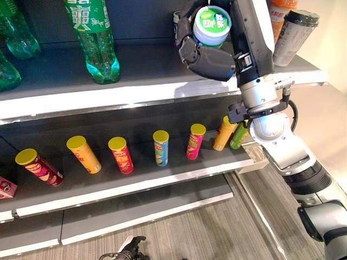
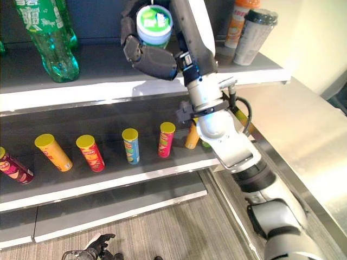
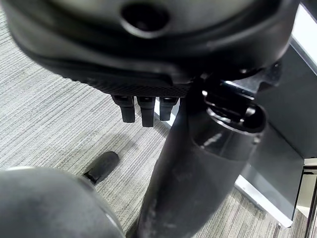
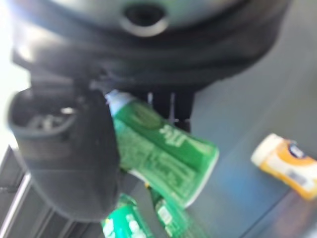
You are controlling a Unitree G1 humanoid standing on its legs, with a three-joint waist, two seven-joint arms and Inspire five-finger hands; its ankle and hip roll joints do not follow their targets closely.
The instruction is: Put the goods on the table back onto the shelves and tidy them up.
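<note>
A small green-and-white tub is held just above the top shelf, near its right half. My right hand is shut on it, fingers behind it and palm to its right. Its own wrist view shows the same tub tilted between the thumb and the fingers. Low down by the floor hangs my left hand; its fingers are relaxed and hold nothing.
Green soda bottles stand on the top shelf's left. A dark-lidded cup and an orange bottle stand at its right end. Several chip cans lean in a row on the lower shelf. A steel table lies to the right.
</note>
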